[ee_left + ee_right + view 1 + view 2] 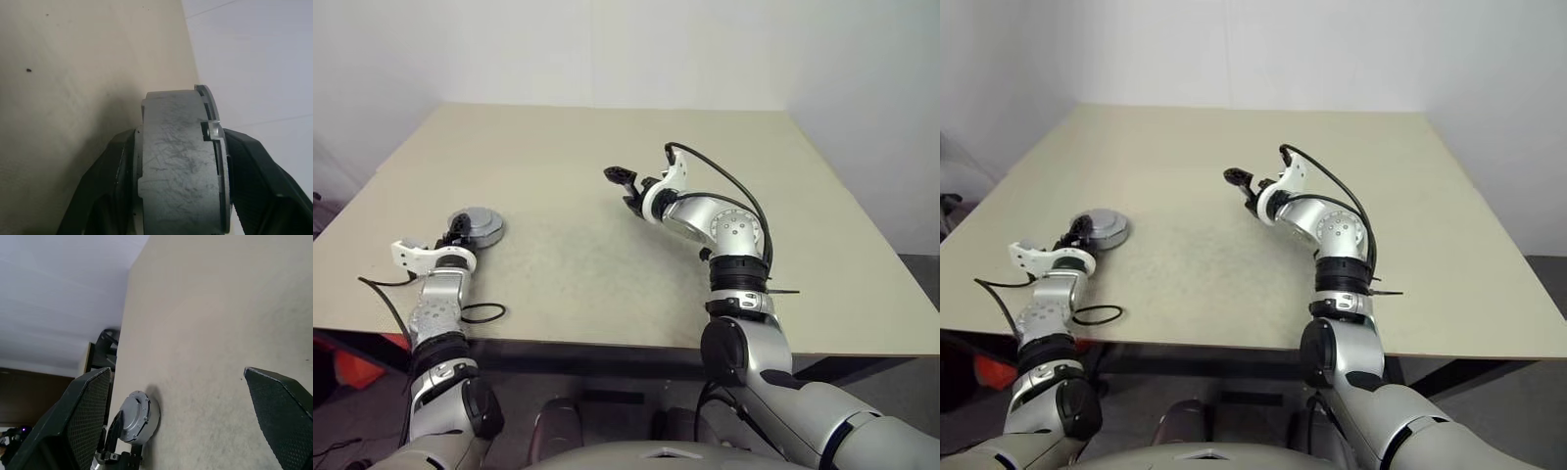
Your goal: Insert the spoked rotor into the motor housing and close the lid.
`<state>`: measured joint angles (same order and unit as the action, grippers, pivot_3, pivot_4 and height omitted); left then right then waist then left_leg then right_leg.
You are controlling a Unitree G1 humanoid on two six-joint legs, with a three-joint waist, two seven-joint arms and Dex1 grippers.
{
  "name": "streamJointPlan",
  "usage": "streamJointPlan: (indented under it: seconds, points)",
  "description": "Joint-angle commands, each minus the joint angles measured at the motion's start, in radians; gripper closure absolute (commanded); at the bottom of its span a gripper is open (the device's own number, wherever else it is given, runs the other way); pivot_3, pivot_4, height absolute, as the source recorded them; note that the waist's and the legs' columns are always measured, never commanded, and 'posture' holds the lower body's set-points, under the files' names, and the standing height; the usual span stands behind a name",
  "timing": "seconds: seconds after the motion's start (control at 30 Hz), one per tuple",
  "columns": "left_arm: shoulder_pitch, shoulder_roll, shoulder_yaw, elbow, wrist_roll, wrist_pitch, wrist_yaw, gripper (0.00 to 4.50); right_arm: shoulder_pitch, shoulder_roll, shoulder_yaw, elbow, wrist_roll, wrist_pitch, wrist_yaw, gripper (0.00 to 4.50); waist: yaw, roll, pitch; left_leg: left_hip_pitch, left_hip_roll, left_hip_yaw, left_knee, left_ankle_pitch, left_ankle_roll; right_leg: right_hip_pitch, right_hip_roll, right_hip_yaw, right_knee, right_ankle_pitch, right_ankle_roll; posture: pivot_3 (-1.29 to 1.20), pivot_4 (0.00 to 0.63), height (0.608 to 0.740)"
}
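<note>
The left claw (460,227) grips the motor housing (478,226), lid (211,128) apparently already on, near the surface's (607,264) left edge. The right claw (625,186) hangs wide open, empty, mid-surface. Assembly looks done; only release seems left.

One bench (607,264), beige, fills the middle of the frame. On it at the left sits one motor housing (478,227), a round grey metal piece, with one lid (211,128) closing its top; housing and lid together make a single assembled unit, so the loose parts count as one. Two pincers are visible: the left pincer (460,228) at the lower left, the right pincer (625,186) near the frame's centre. Each pincer has two black fingers (283,406), four in all.
</note>
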<state>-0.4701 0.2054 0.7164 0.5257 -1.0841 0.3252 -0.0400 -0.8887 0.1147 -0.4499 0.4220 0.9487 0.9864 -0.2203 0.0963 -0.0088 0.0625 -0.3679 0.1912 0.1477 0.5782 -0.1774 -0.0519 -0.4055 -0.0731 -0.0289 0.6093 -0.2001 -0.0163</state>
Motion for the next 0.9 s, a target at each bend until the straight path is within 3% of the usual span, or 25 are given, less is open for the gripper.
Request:
streamJointPlan:
  seconds: [0.03,0.17,0.43,0.53,0.6,0.73,0.83,0.9]
  points:
    - [-0.032,0.046,0.005,-0.007,0.045,-0.037,-0.036,1.2,-0.02,0.016,-0.005,-0.017,0.027,0.012,0.005,0.0,-0.001,0.0,0.0,0.0,0.0,0.0,0.0,0.0,0.0,0.0,0.0,0.0,0.0,0.0,0.0,0.0,0.0,0.74]
    - [-0.041,0.092,0.02,0.018,0.084,-0.06,-0.037,0.05,-0.026,0.011,-0.007,-0.002,0.031,0.033,0.014,0.0,-0.003,0.0,0.0,0.001,0.0,0.0,0.0,0.0,-0.001,0.0,0.0,0.0,0.001,0.0,0.0,0.0,0.0,0.74]
    - [-0.065,0.203,-0.028,0.027,0.225,-0.118,-0.089,0.05,-0.012,-0.023,0.101,-0.028,-0.071,0.013,0.112,0.0,0.003,0.0,0.0,0.001,0.0,0.0,0.0,0.0,-0.001,0.0,0.0,0.0,0.001,0.0,-0.001,0.0,0.0,0.74]
    - [-0.022,0.229,-0.245,-0.098,0.456,-0.205,-0.201,0.05,0.084,-0.121,0.352,-0.216,-0.311,-0.24,0.316,0.0,0.02,-0.002,-0.001,-0.001,0.0,-0.001,0.0,0.0,-0.001,0.001,-0.002,-0.002,0.0,0.0,0.0,0.0,0.0,0.74]
    - [0.005,0.245,-0.374,-0.193,0.529,-0.175,-0.291,0.05,0.14,-0.242,0.463,-0.277,-0.441,-0.353,0.431,0.0,0.038,-0.004,-0.001,-0.002,0.001,-0.001,0.001,0.0,-0.001,0.001,-0.004,-0.002,-0.001,0.001,0.0,0.0,0.0,0.74]
    - [0.051,0.256,-0.559,-0.342,0.602,-0.105,-0.437,0.05,0.211,-0.441,0.507,-0.286,-0.518,-0.47,0.664,0.0,0.051,-0.004,-0.001,0.0,-0.001,0.0,0.001,0.0,0.0,0.004,-0.007,-0.001,-0.001,0.0,0.0,0.0,0.0,0.74]
    - [0.1,0.276,-0.761,-0.377,0.736,-0.117,-0.572,0.05,0.348,-0.647,0.615,-0.366,-0.6,-0.565,0.928,0.0,0.051,-0.003,-0.002,0.002,0.0,0.0,0.001,0.0,0.0,0.004,-0.006,0.0,-0.001,-0.001,-0.001,0.0,0.0,0.74]
    - [0.111,0.26,-0.803,-0.376,0.758,-0.129,-0.613,0.05,0.394,-0.698,0.631,-0.384,-0.624,-0.6,0.99,0.0,0.041,-0.001,-0.002,0.003,0.0,0.001,0.001,-0.001,0.002,0.005,-0.005,0.001,-0.001,-0.001,-0.002,0.0,0.0,0.74]
